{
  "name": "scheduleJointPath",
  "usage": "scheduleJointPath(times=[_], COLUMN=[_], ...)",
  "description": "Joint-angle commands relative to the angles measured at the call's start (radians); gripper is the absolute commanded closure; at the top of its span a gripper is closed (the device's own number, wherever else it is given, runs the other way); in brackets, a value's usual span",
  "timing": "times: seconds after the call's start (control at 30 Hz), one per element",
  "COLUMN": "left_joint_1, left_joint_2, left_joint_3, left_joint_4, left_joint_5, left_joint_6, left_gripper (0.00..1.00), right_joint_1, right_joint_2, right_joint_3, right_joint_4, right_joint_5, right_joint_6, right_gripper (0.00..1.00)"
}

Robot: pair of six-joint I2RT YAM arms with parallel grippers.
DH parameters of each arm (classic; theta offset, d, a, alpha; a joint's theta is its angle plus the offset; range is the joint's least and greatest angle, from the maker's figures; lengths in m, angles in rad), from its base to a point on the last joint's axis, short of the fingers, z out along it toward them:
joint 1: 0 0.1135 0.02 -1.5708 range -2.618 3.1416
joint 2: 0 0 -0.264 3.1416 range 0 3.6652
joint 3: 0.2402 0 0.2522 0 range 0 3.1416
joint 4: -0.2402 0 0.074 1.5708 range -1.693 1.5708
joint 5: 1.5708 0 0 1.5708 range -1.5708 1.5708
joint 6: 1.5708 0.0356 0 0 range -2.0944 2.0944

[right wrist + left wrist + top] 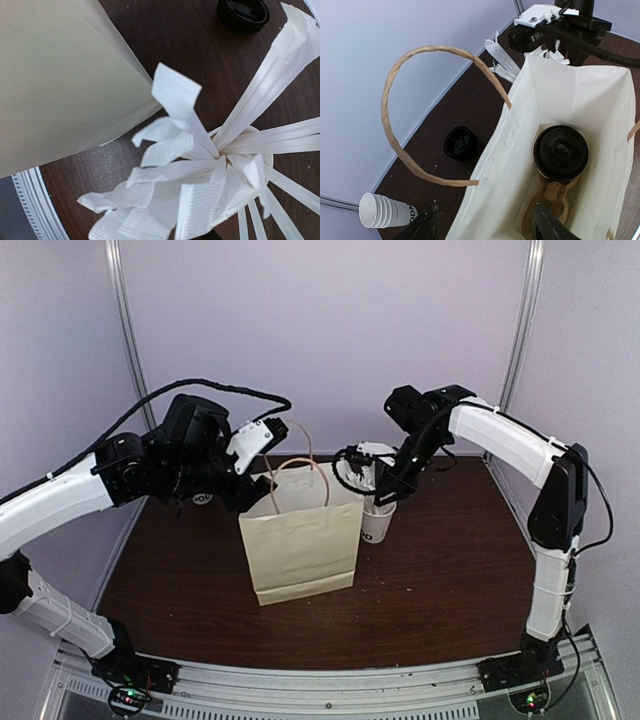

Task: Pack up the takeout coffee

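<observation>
My left gripper [485, 215] stands open, one finger outside and one inside the near wall of the cream paper bag [580, 90]. The takeout coffee [561, 151], only its black dome lid showing, sits upright on the bag's floor. My right gripper [385, 483] is down among the white paper-wrapped straws [200, 170], and I can't tell how its jaws stand.

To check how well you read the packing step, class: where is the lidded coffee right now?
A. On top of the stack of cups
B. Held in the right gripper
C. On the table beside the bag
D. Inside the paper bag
D: the left wrist view looks down into the open bag and shows the coffee, black lid up, low inside it.
</observation>
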Motion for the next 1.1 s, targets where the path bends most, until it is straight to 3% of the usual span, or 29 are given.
scheduleJointPath(times=[0.0, 0.27, 0.43, 0.47, 0.57, 0.7, 0.87, 1.07], left_joint_1=[0.008, 0.010, 0.010, 0.010, 0.010, 0.010, 0.010, 0.010], left_joint_2=[-0.021, -0.048, -0.067, -0.069, -0.076, -0.086, -0.100, -0.112], left_joint_3=[0.017, 0.014, 0.011, 0.010, 0.009, 0.008, -0.001, 0.003], left_joint_4=[0.017, 0.012, 0.012, 0.011, 0.007, -0.001, 0.004, -0.011], left_joint_5=[0.003, -0.013, -0.029, -0.031, -0.039, -0.054, -0.075, -0.080], left_joint_6=[-0.012, -0.014, -0.014, -0.013, -0.014, -0.014, -0.019, -0.031], left_gripper=[0.36, 0.36, 0.36, 0.36, 0.36, 0.36, 0.35, 0.35], right_joint_1=[0.005, 0.004, 0.006, 0.007, 0.029, 0.092, 0.164, 0.178], right_joint_2=[-0.026, -0.049, -0.107, -0.119, -0.167, -0.222, -0.207, -0.148], right_joint_3=[0.006, 0.003, -0.013, -0.021, -0.046, -0.089, -0.104, -0.056], right_joint_4=[0.014, 0.029, 0.027, 0.027, 0.019, 0.036, 0.072, 0.099], right_joint_5=[-0.021, 0.003, 0.053, 0.054, 0.063, 0.131, 0.259, 0.383], right_joint_6=[0.007, 0.026, 0.028, 0.027, 0.021, 0.011, 0.021, 0.081], right_gripper=[0.76, 0.96, 1.00, 0.99, 0.74, 0.58, 0.55, 0.59])
